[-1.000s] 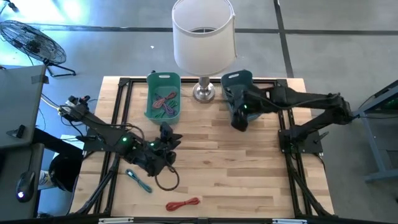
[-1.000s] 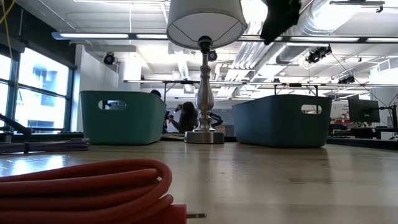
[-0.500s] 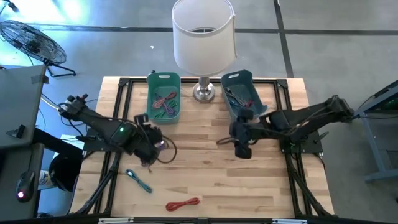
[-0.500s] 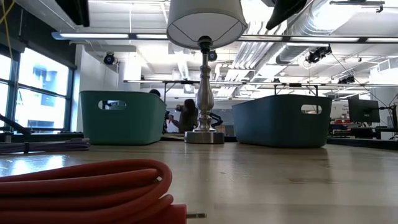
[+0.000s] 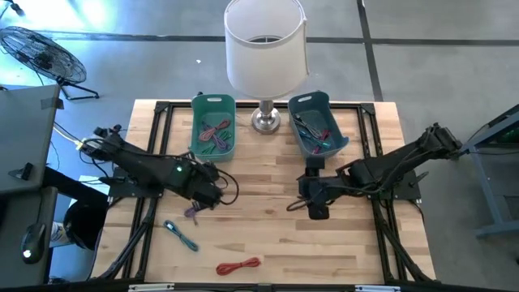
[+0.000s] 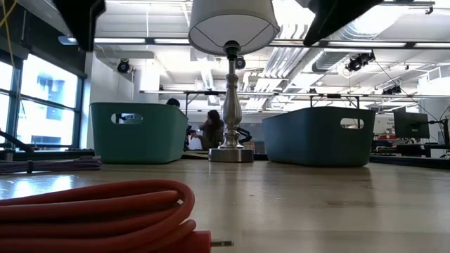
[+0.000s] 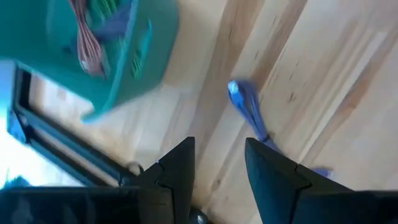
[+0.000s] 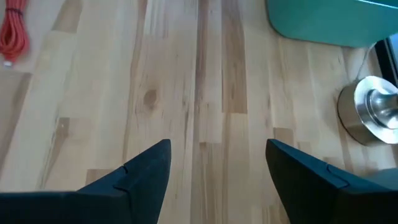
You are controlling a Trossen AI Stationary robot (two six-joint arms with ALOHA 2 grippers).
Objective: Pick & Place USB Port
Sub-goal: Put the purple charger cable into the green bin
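We see the left gripper (image 5: pixel 212 191) over the table's (image 5: pixel 268 243) left half, fingers apart and empty, with a purple cable (image 5: pixel 193 212) just near of it. The right gripper (image 5: pixel 315 203) hangs right of centre, jaws wide, holding nothing. A blue cable (image 5: pixel 180 235) and a red cable (image 5: pixel 239 264) (coiled) lie nearer, left.

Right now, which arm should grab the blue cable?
Left. The blue cable lies on the left arm's side of the table, close to its open fingers. The right arm's fingers hang farther off, on the other side.
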